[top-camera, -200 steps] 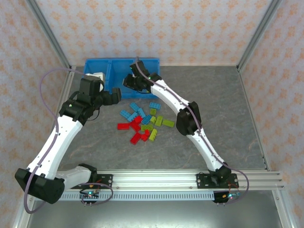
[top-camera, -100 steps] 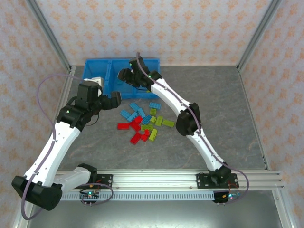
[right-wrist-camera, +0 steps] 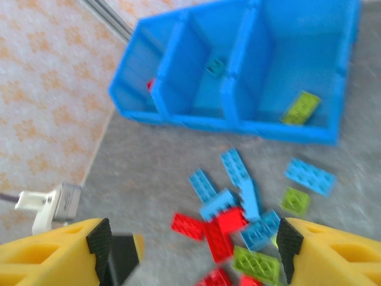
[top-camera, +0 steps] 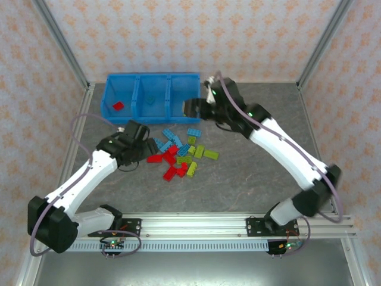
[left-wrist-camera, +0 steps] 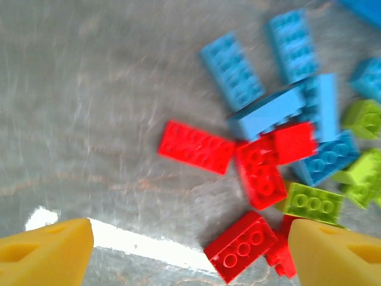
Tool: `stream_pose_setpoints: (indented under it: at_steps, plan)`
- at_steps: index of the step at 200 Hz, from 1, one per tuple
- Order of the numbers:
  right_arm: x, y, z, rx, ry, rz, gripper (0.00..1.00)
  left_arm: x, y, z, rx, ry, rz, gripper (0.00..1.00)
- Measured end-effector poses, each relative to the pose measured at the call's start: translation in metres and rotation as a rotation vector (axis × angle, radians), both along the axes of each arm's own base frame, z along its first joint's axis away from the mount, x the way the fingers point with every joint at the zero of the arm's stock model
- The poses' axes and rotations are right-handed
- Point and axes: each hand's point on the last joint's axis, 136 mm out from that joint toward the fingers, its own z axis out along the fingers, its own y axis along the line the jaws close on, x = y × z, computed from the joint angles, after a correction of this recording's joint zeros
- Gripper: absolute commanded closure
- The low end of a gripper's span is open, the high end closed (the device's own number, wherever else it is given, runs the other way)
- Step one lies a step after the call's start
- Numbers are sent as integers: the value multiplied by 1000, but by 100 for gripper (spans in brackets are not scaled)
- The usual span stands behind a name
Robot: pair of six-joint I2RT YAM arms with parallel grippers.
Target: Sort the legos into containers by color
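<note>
**Top external view: both arms near a pile of loose legos, with three bricks in the bins**

The containers (top-camera: pixel 138 95) are three joined blue compartments in a row. They sit along the far edge of the grey table (top-camera: pixel 238 179), toward its far left corner. The left compartment holds one red brick (top-camera: pixel 118 106), and the middle one holds one blue brick (top-camera: pixel 152 100). In the right wrist view, a lime green brick (right-wrist-camera: pixel 300 107) lies in the right compartment.

The remaining legos (top-camera: pixel 178 155) are red, light blue and lime green. They lie in a loose heap on the table, near the tray's front wall and left of the table's centre.

The left gripper (top-camera: pixel 143 143) is at the left edge of the heap. In its wrist view, its yellow fingers (left-wrist-camera: pixel 44 247) are spread wide over the red bricks and grasp nothing.

The right gripper (top-camera: pixel 191 108) is by the near right corner of the tray. It is also released and holds nothing.
</note>
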Motion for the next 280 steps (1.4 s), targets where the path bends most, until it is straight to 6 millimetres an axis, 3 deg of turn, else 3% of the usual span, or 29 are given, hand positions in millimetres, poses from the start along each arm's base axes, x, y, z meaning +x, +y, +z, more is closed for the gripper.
stream_pose_setpoints:
  at_steps: [30, 60, 100, 175, 246, 280]
  plan:
    - [-27, -33, -51, -79, 44, -33, 20, -16, 4, -49, 26, 59, 102, 19]
    - [-45, -49, -80, -114, 85, -40, 19, 0, 5, -69, 87, 56, 108, 15]
    - [-56, -59, -67, -94, 61, -40, 19, 24, -9, -84, 131, 86, 9, 11]
    - [-59, -63, -82, -135, 110, -49, 18, 39, -21, -102, 174, 125, -105, 11]
    - [-55, -51, -68, -109, 120, -24, 18, 46, -25, -109, 173, 121, -114, 35]
    - [-58, -39, -77, -80, 184, 10, 18, 51, -22, -107, 154, 107, -94, 44]
